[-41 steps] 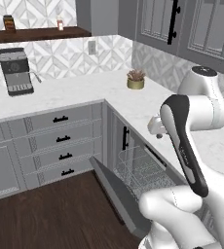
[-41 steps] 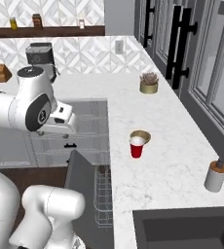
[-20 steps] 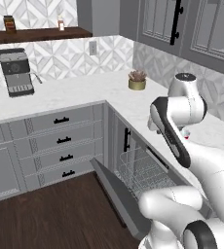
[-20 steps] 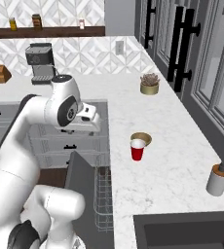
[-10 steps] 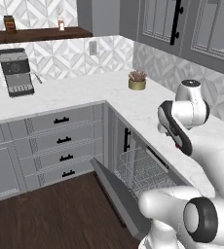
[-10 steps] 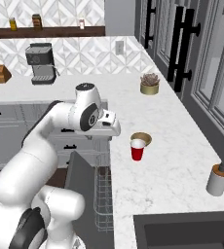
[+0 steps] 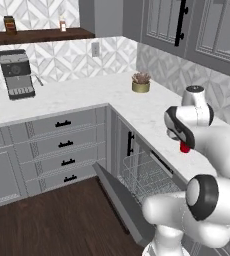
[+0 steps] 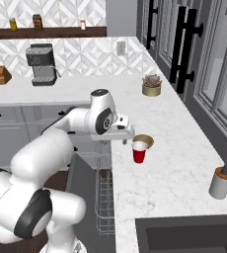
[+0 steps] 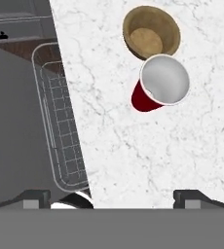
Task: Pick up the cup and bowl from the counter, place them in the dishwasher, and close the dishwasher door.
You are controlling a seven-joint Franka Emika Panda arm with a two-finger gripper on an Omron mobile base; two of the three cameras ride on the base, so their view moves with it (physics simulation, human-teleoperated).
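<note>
My gripper (image 9: 111,197) hung open and empty above the marble surface (image 9: 133,155), near its edge. Just beyond it the cup (image 9: 160,85) stood upright, the bowl (image 9: 150,34) close behind it. Beside the edge, the dishwasher (image 9: 55,131) rack showed, the dishwasher door (image 8: 83,185) down.

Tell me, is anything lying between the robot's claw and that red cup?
No. In the hand view, bare marble counter runs from the open gripper up to the cup. The bowl sits just beyond the cup.
</note>
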